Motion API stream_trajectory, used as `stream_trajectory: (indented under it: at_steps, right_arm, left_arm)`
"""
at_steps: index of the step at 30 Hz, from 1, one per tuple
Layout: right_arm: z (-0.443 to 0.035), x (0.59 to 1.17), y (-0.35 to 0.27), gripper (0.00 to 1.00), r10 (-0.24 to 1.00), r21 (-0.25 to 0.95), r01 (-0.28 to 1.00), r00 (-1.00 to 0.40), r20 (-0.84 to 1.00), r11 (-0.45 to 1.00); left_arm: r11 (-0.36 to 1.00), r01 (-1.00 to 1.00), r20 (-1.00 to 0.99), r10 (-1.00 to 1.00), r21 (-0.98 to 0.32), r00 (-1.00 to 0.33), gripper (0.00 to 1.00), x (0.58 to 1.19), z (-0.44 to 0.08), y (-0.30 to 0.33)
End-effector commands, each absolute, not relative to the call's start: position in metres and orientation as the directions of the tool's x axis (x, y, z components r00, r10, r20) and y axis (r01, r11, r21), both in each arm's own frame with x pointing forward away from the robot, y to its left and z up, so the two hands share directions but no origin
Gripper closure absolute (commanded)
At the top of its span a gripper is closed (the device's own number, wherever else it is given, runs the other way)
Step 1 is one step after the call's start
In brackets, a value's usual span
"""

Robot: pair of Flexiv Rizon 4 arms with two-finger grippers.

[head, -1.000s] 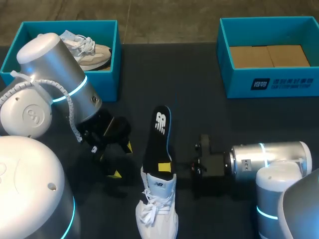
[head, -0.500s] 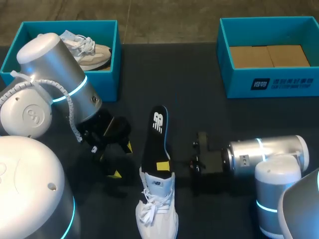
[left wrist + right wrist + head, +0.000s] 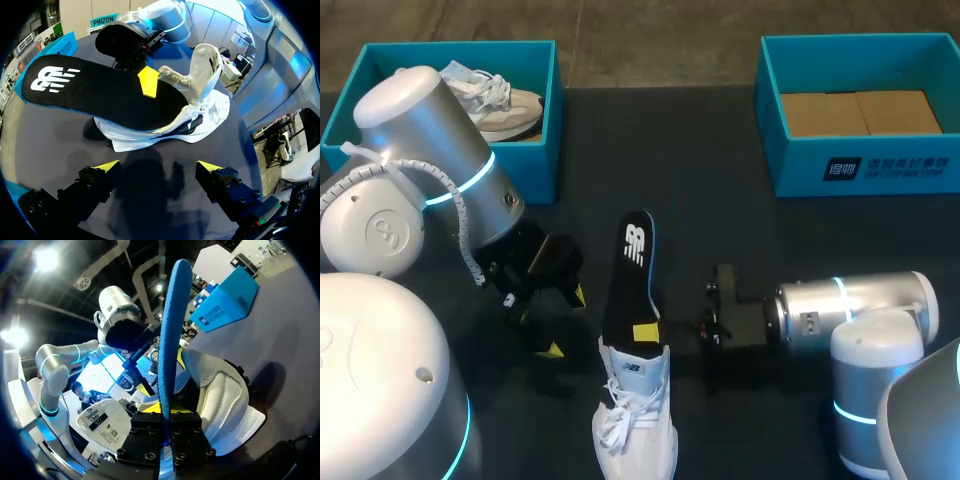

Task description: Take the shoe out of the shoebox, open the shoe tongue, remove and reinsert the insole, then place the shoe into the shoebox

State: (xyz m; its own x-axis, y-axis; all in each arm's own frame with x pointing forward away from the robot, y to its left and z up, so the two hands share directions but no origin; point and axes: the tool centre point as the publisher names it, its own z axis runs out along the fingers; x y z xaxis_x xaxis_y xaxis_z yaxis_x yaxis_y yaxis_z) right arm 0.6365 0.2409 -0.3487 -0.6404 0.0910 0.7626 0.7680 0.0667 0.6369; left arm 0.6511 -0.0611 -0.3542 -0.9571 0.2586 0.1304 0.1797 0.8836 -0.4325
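Note:
A white shoe [image 3: 636, 415] lies near the table's front edge, its tongue pulled up. A black insole [image 3: 632, 270] with a blue underside sticks out of its opening, angled toward the back. My right gripper [image 3: 646, 334] is shut on the insole's edge just above the shoe's collar. In the right wrist view the insole [image 3: 172, 330] stands edge-on between the fingers of that gripper [image 3: 167, 414], with the shoe [image 3: 222, 395] beside it. My left gripper [image 3: 564, 322] hangs open a little left of the shoe, holding nothing. In the left wrist view it [image 3: 158, 167] faces the shoe [image 3: 202, 107] and insole [image 3: 100, 95].
A teal shoebox [image 3: 538, 165] at the back left holds a second pale shoe [image 3: 495, 95]. Another teal box [image 3: 865, 165] at the back right has brown cardboard inside. Dark bare table lies between the boxes and behind the insole.
My right arm has shifted slightly left, carrying the insole with it; the insole's far end leans a little more to the left. The left arm has not moved.

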Motion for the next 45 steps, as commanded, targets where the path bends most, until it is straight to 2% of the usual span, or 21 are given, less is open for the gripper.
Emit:
stream_trajectory:
  at_steps: [1,13,17,23,26,45]
  right_arm:
    - [-0.349,0.634,0.243,0.96,0.097,0.64,0.766,-0.643,0.76,0.06]
    - [-0.338,0.636,0.245,0.96,0.104,0.672,0.737,-0.675,0.73,0.064]
    - [-0.337,0.639,0.246,0.89,0.106,0.674,0.736,-0.677,0.728,0.068]
    - [-0.34,0.641,0.244,0.87,0.103,0.672,0.738,-0.674,0.731,0.064]
    - [-0.34,0.64,0.244,0.82,0.104,0.676,0.735,-0.678,0.728,0.06]
    - [-0.323,0.652,0.252,0.74,0.084,0.732,0.675,-0.738,0.67,0.092]
  left_arm:
    - [0.884,0.18,0.129,0.258,-0.432,-0.957,0.0,0.651,-0.355,-0.061]
    - [0.884,0.18,0.129,0.258,-0.432,-0.957,0.0,0.651,-0.355,-0.061]
    - [0.884,0.18,0.129,0.258,-0.432,-0.957,0.0,0.651,-0.355,-0.061]
    - [0.884,0.18,0.129,0.258,-0.432,-0.957,0.0,0.651,-0.355,-0.061]
    - [0.884,0.18,0.129,0.258,-0.432,-0.957,0.0,0.651,-0.355,-0.061]
    - [0.884,0.18,0.129,0.258,-0.432,-0.957,0.0,0.651,-0.355,-0.061]
